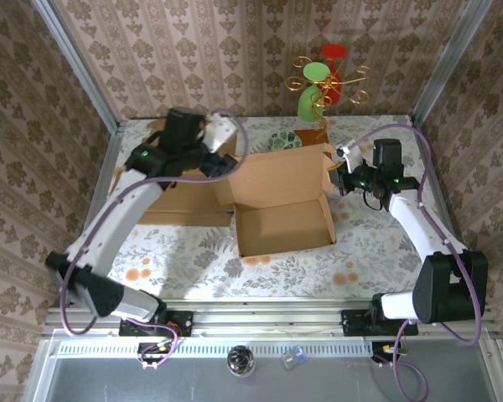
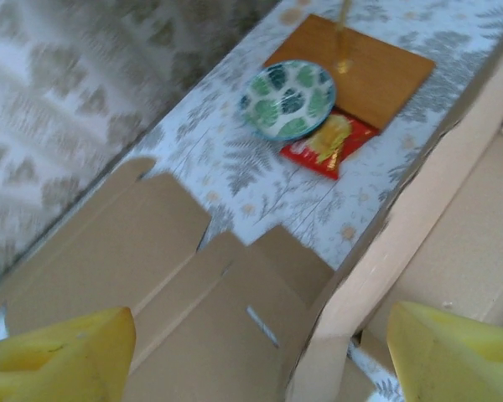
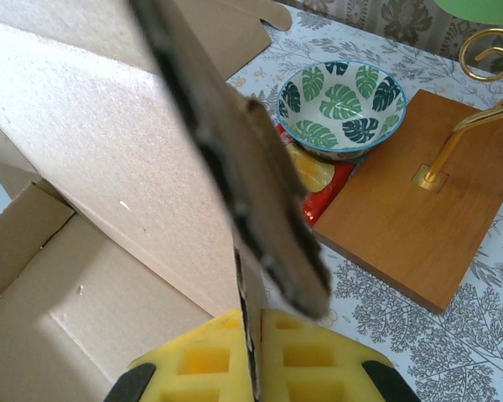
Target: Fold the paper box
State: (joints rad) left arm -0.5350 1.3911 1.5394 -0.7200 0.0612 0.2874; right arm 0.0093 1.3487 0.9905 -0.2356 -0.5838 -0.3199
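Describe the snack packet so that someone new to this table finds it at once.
At the far side of the floral table, find the wooden board under the gold stand. A leaf-patterned bowl sits by its edge, and the packet lies flat next to both. It is red with a yellow picture, unlike the brown paper box and green-and-white bowl.

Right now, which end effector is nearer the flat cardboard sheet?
Left. The left end effector hovers open near the paper box wall beside the flat cardboard sheet; the right end effector clamps the opposite wall.
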